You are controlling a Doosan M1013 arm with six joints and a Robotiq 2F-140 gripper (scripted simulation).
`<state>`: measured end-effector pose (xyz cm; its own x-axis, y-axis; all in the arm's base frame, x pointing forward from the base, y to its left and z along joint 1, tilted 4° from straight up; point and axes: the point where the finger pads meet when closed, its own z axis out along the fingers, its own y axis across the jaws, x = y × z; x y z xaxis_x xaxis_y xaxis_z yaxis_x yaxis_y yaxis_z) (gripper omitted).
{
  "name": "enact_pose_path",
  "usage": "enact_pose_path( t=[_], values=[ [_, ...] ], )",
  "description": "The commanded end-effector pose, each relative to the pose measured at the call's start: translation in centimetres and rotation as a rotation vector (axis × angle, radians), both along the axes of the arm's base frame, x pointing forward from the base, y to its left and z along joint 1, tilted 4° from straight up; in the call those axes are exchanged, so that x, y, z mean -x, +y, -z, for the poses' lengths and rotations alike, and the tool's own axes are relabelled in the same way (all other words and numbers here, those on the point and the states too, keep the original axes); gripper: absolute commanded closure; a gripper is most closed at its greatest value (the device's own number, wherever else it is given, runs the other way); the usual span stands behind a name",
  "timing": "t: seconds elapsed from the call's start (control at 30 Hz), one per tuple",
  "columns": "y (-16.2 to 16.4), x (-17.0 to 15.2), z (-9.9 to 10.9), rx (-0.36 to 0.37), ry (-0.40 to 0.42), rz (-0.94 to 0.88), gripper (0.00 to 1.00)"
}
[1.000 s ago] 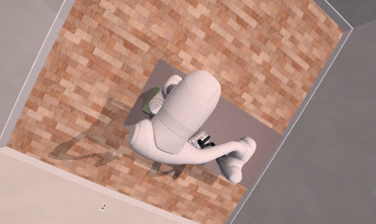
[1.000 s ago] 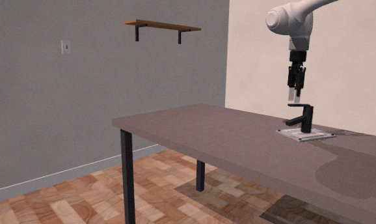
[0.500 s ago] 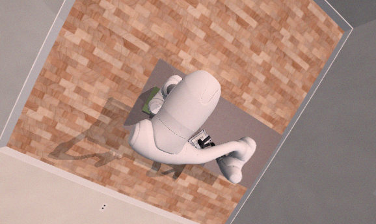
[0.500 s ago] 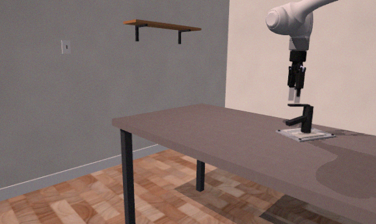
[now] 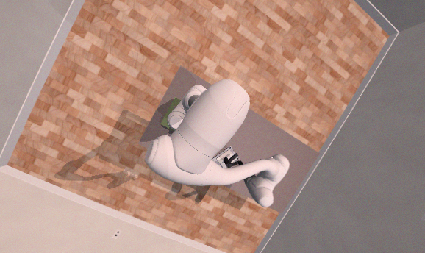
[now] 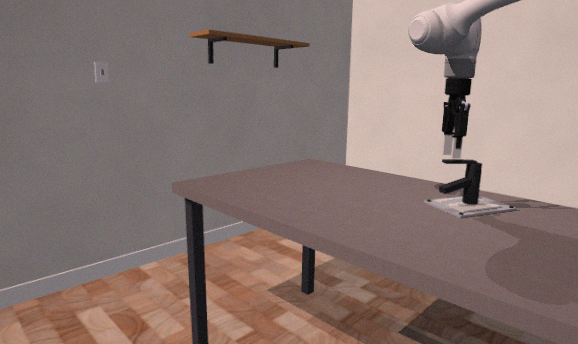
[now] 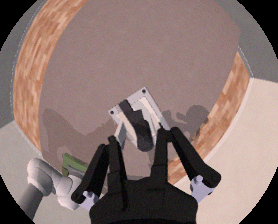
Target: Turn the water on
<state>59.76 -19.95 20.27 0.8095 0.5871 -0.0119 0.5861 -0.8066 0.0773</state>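
A black tap (image 6: pixel 466 182) stands on a small white base plate (image 6: pixel 469 206) on the brown table (image 6: pixel 364 215). Its lever (image 6: pixel 459 161) lies flat on top, level, and its spout points the same way lower down. My gripper (image 6: pixel 452 146) hangs straight down just above the lever's free end, not touching it. Its fingers stand partly apart with nothing between them. In the wrist view the tap (image 7: pixel 142 123) lies below and ahead of the spread fingers. In the overhead view most of the tap (image 5: pixel 231 160) shows beside my arm.
A wooden shelf (image 6: pixel 249 39) hangs on the grey wall, far from the tap. The cream wall is close behind the tap. My arm's base stands on a green block (image 5: pixel 170 112) at the table's other end.
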Motion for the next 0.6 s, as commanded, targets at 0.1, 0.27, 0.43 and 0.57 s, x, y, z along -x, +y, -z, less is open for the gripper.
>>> enact_pose_path(
  t=[0.1,0.27,0.43,0.57],
  values=[
    [0.0,0.0,0.3,0.000,0.000,0.000,0.61],
    [0.0,0.0,0.6,0.000,0.000,0.000,0.61],
    [-0.1,0.0,1.1,0.000,0.000,0.000,0.61],
    [-0.1,-0.1,1.7,0.000,0.000,0.000,0.61]
  ],
)
